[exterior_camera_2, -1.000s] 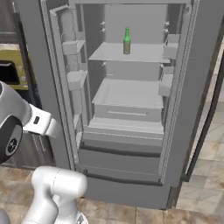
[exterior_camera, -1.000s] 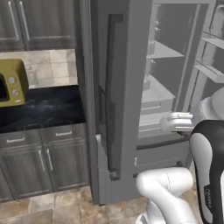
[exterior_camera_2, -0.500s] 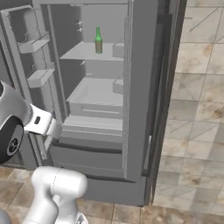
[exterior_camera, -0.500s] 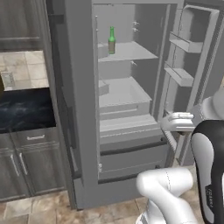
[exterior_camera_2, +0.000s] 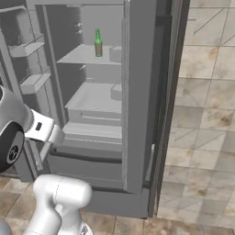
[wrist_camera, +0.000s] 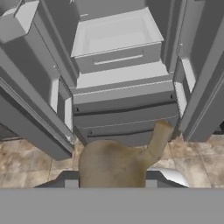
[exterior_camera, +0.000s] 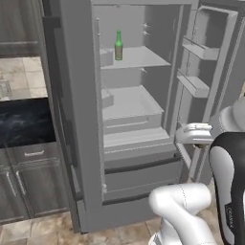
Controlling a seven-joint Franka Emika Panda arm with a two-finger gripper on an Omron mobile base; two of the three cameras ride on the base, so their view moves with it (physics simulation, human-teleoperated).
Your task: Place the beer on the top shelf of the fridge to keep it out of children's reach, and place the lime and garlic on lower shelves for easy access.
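The fridge (exterior_camera: 81,119) stands open, both doors swung out. The green beer (exterior_camera: 118,45) stands upright on the top shelf (exterior_camera: 139,58), also seen as the beer (exterior_camera_2: 98,42) from the right. In the hand view a tan garlic (wrist_camera: 116,164) with a short stem sits between the fingers of my gripper (wrist_camera: 111,177), which is shut on it. The hand looks at the lower shelves (wrist_camera: 118,74) and drawers from in front, well short of them. My white hand (exterior_camera: 194,134) hangs by the right door. The lime is out of view.
The open right door (exterior_camera: 210,72) with its bins is beside my arm; the left door (exterior_camera_2: 142,92) stands edge-on. A dark counter (exterior_camera: 24,122) over grey cabinets lies left of the fridge. Tiled floor (exterior_camera_2: 202,114) spreads to the right.
The whole picture has shifted, so the base has driven; the fridge interior now sits further left. The arm keeps its pose and the grip on the garlic holds.
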